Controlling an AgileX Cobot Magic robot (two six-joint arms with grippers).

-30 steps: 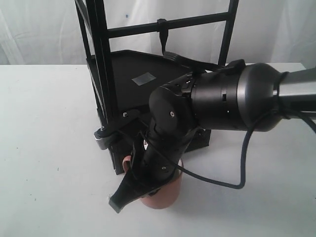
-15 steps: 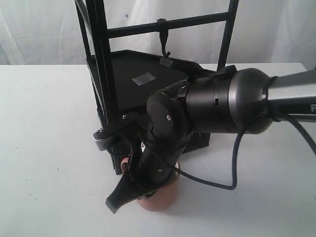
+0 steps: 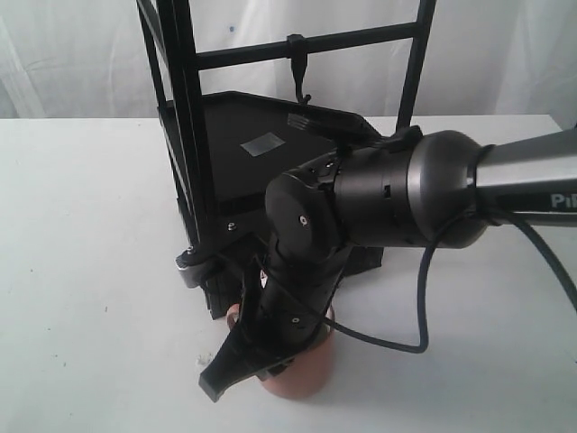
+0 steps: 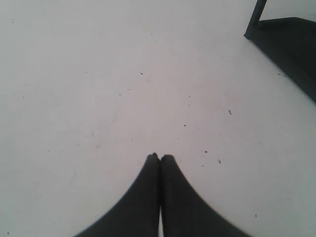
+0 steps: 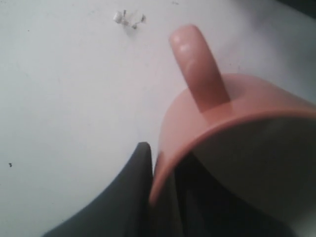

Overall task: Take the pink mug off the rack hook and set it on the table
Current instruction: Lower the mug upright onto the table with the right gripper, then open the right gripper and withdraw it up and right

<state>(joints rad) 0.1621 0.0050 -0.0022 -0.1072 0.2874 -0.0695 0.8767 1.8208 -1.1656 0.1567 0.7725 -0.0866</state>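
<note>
The salmon-pink mug [image 3: 305, 379] is off the rack, low over the white table [image 3: 90, 271] just in front of the rack's base; whether it touches the tabletop I cannot tell. My right gripper [image 3: 236, 368] is slightly open at the mug's rim, one finger outside the wall and one inside. The right wrist view shows the mug [image 5: 190, 116] with its loop handle [image 5: 197, 64] pointing away, and the gripper [image 5: 159, 163] straddling the wall. My left gripper [image 4: 159, 157] is shut with nothing in it over bare table [image 4: 98, 74]; it is out of the exterior view.
The black rack [image 3: 189, 108] with its flat base tray stands behind the mug; a hook [image 3: 298, 63] hangs from its crossbar. A corner of the rack base [image 4: 291, 44] shows near the left gripper. A small white scrap [image 5: 129, 19] lies on the table beyond the handle.
The right arm has shifted down and toward the near table edge with the mug. The mug sits lower in the exterior view than before. The right gripper has opened slightly.
</note>
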